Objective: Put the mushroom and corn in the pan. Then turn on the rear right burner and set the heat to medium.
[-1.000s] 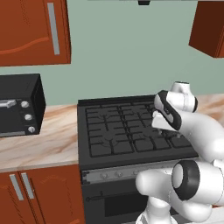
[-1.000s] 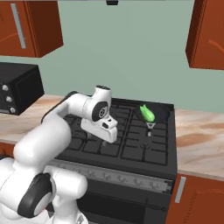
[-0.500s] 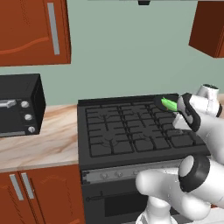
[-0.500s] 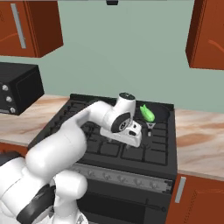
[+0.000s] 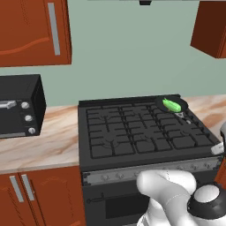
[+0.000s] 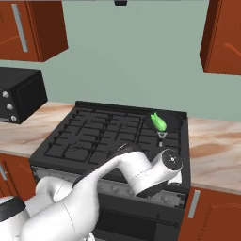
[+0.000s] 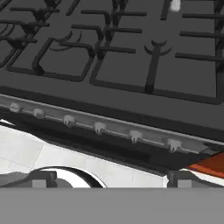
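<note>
Hand view has the gripper (image 7: pixel 107 177), fingers spread wide and empty, just in front of the row of 6 knobs (image 7: pixel 99 127), while the corn (image 6: pixel 158 121) lies in the pan (image 6: pixel 173 123) at the stove's back right.

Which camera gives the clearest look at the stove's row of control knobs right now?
The hand view: the control knobs run across its middle along the stove's front panel, close and individually distinguishable. The left base view shows them small along the front edge, partly behind the white arm. In the right base view the arm covers most of that panel.
</note>
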